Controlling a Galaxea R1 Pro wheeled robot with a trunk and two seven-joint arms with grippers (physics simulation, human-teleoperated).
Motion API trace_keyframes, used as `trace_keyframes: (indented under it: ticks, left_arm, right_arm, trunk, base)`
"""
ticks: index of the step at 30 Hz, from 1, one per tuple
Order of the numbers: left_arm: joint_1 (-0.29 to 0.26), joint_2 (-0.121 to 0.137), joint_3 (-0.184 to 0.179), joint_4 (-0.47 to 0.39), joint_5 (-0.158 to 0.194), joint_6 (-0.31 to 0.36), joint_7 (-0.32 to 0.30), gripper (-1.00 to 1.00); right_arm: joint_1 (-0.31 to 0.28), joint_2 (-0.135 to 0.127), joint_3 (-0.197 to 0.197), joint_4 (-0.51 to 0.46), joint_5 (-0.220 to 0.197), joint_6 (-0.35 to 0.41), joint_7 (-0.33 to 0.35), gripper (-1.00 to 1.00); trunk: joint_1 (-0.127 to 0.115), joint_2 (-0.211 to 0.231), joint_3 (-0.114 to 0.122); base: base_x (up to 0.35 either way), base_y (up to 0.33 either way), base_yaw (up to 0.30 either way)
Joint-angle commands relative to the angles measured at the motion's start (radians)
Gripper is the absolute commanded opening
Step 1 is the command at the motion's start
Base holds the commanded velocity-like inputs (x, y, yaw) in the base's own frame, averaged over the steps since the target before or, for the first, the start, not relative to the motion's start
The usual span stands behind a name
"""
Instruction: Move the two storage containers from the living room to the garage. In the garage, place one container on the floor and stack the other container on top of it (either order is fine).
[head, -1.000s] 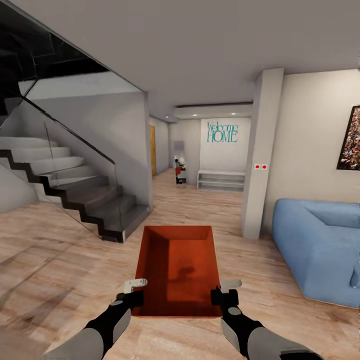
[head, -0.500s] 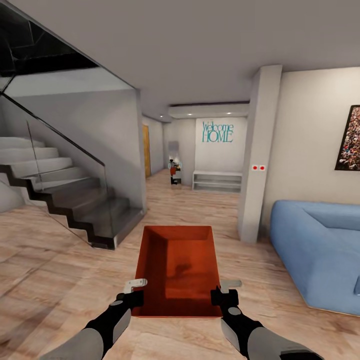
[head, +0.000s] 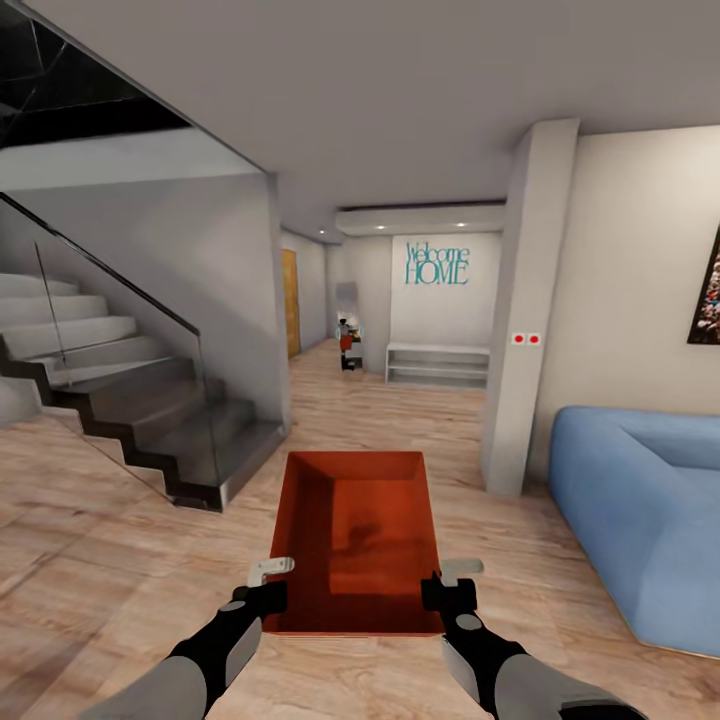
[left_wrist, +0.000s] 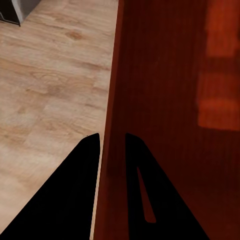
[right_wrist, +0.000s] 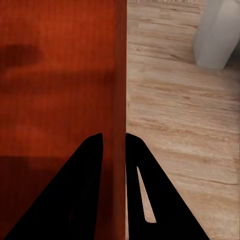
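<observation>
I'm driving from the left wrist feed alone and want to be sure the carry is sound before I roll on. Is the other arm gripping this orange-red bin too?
Observer: Yes. The right gripper is shut on the opposite long wall of the orange-red rectangular storage container, one finger on each side of that wall.
Operator: Is the bin level?
Observer: In the head view it sits level between the left gripper and the right one, open side up and empty.
Operator: What's ahead?
Observer: Light wood-plank floor leading to a hallway, with a grey staircase on the left and a blue sofa on the right.
</observation>
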Motion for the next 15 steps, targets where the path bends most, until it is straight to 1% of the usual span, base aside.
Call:
trace_keyframes:
  ticks: [1,15]
  left_arm:
    - [0.001,0.007,-0.004,-0.001,-0.001,0.001,0.036,-1.00]
    - [0.001,0.006,-0.005,-0.001,-0.001,0.001,0.036,-1.00]
  right_arm:
    - [-0.002,0.001,-0.084,-0.038,-0.014,0.004,0.010,-1.00]
    - [-0.002,0.001,-0.084,-0.038,-0.014,0.004,0.010,-1.00]
  trunk:
    - [0.001,-0.001,-0.002]
    - [0.001,-0.001,-0.002]
  base:
    - [0.321,0.000,0.000]
    - [0.321,0.000,0.000]
